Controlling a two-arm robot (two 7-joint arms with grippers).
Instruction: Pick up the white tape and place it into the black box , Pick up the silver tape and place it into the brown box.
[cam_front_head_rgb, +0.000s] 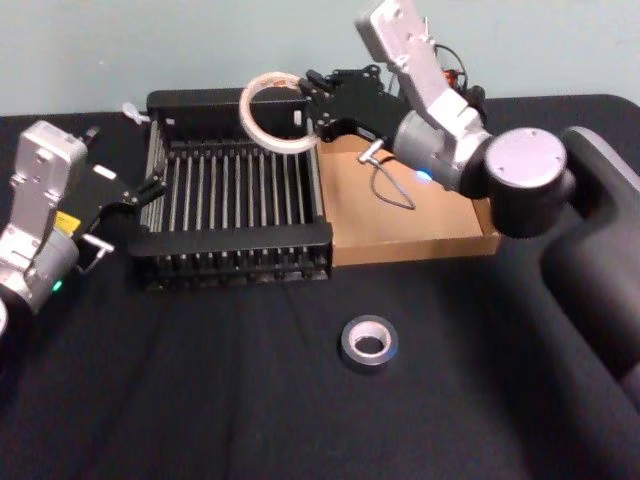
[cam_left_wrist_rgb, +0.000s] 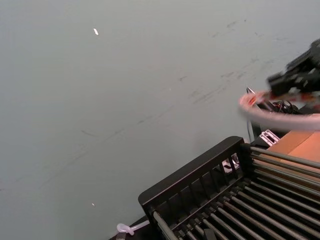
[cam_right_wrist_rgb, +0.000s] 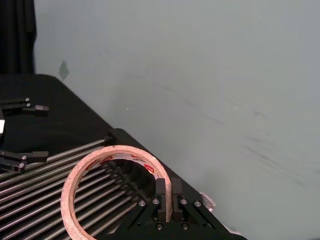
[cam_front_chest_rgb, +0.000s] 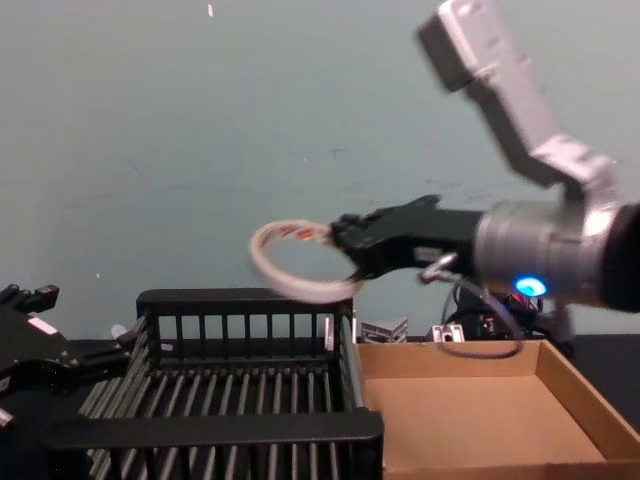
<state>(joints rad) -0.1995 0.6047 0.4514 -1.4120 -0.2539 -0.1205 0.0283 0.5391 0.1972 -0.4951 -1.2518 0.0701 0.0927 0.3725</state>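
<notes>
— White tape (cam_front_head_rgb: 272, 110): where is it?
— In the air over the far right part of the black box (cam_front_head_rgb: 235, 200), tilted, not touching the crate. The right gripper (cam_front_head_rgb: 312, 112) has its jaws clamped on the ring's rim; the right wrist view shows the two fingers (cam_right_wrist_rgb: 160, 192) pinching the band on either side.
— And the silver tape (cam_front_head_rgb: 368, 341)?
— Lying flat on the desk (cam_front_head_rgb: 200, 400), hole up, nearer the robot than both boxes and well apart from them.
— The brown box (cam_front_head_rgb: 420, 225)?
— Just beside the black box on its right, walls touching or nearly so. The right arm reaches across above it.
— What about the left gripper (cam_front_head_rgb: 150, 188)?
— It sits at the black box's left wall, its jaws apart, holding nothing.
</notes>
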